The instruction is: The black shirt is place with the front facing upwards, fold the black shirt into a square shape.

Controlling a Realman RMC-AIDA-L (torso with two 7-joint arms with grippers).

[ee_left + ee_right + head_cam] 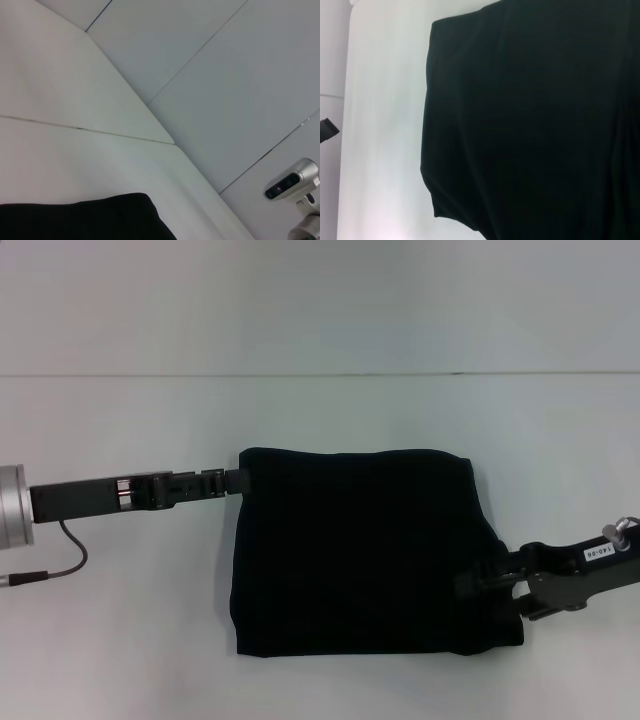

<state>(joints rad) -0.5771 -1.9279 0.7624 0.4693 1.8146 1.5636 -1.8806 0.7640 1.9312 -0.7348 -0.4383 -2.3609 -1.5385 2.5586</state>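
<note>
The black shirt (360, 550) lies folded into a rough square on the white table (320, 410), plain black side up, with no lettering showing. My left gripper (236, 481) reaches in level from the left and hovers above the shirt's far left corner. My right gripper (478, 585) comes from the right and sits at the shirt's right edge, near its front corner, dark against the cloth. In the left wrist view, one corner of the black shirt (85, 220) shows on the white surface. The black shirt (530, 125) fills most of the right wrist view.
A thin dark cable (60, 560) hangs from my left arm over the table at the left. White table surface surrounds the shirt on all sides. A grey camera (290, 185) on my right arm shows beyond the table in the left wrist view.
</note>
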